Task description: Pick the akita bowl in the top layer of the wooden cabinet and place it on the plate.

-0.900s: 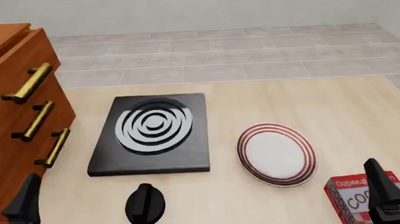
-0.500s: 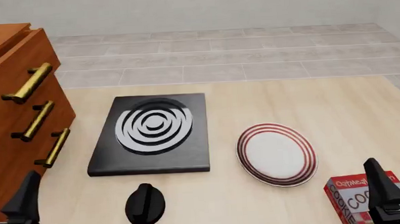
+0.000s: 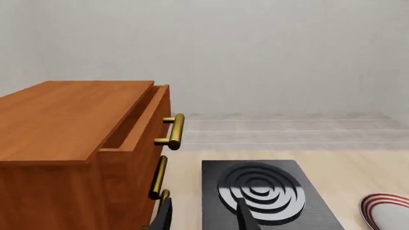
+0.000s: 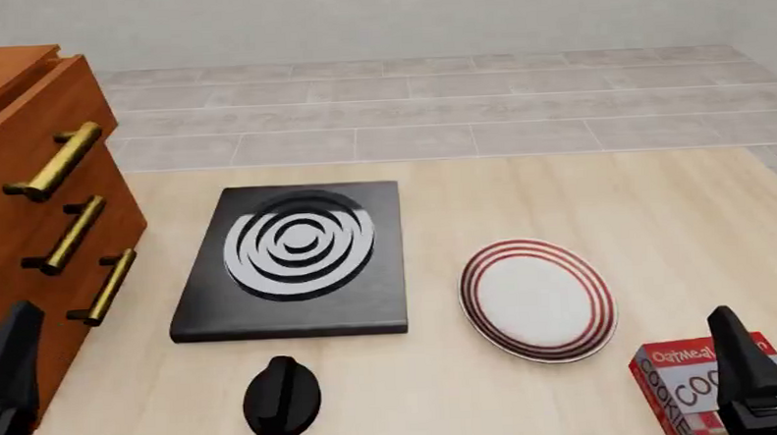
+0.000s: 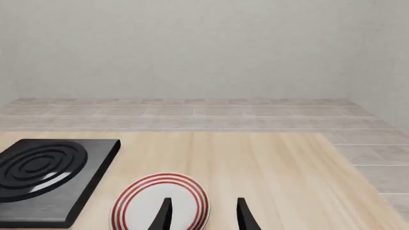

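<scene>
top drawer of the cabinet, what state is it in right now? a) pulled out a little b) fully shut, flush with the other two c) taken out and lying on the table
a: in the left wrist view the top layer juts past the wooden cabinet front, with a dark gap behind its face.

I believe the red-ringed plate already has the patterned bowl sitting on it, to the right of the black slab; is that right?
Not quite: the plate does lie right of the black slab, but it holds nothing. The front view shows its white centre bare, and no bowl is visible in any view.
</scene>
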Robot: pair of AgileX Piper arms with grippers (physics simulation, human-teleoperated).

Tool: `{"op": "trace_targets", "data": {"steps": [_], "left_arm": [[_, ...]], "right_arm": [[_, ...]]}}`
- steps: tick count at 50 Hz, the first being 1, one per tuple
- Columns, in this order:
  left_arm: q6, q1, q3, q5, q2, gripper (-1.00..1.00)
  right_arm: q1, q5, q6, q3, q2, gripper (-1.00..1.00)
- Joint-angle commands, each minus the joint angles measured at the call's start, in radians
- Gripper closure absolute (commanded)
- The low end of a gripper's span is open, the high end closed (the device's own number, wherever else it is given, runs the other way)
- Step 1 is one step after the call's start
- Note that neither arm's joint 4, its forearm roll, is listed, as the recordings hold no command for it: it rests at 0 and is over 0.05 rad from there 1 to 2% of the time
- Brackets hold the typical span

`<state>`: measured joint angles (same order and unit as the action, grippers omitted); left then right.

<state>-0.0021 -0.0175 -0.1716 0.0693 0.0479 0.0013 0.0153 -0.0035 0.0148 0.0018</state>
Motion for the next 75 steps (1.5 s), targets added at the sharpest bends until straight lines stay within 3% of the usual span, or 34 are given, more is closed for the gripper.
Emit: {"op": "trace_targets", "data": {"steps": [1,9,11,13,30,36,48,58,67,72,73,75], "left_arm": [[-0.055,0.000,-0.108,0.048,0.034,-1.00],[-0.031,-0.017,-0.203,0.091,0.055,-1.00],[0.012,-0.033,-0.222,0.099,0.055,-1.00],[-0.024,-0.023,-0.244,0.108,0.073,-1.00],[-0.013,-0.022,-0.351,0.164,0.093,-1.00],[0.048,-0.041,-0.375,0.170,0.117,-1.00],[0.010,-0.044,-0.466,0.205,0.158,-1.00],[0.034,-0.058,-0.549,0.227,0.212,-1.00],[0.052,-0.017,-0.597,0.258,0.263,-1.00],[0.010,-0.018,-0.621,0.283,0.310,-1.00],[-0.028,-0.003,-0.631,0.292,0.330,-1.00],[-0.009,-0.011,-0.645,0.298,0.336,-1.00]], "right_arm": [[0.001,0.002,-0.003,0.002,0.000,-1.00],[0.002,0.002,-0.001,0.002,0.000,-1.00],[0.002,0.003,-0.001,0.002,0.000,-1.00],[0.004,0.004,0.001,0.002,0.000,-1.00],[0.005,0.003,-0.001,0.000,0.002,-1.00],[0.006,0.003,-0.001,0.001,0.002,-1.00],[0.006,0.002,-0.003,-0.001,0.004,-1.00],[0.009,0.001,-0.003,-0.001,0.008,-1.00],[0.011,-0.005,-0.003,-0.001,0.015,-1.00],[0.010,-0.007,-0.003,-0.002,0.018,-1.00],[0.010,-0.009,-0.003,-0.002,0.020,-1.00],[0.009,-0.014,-0.003,-0.002,0.025,-1.00]]}}
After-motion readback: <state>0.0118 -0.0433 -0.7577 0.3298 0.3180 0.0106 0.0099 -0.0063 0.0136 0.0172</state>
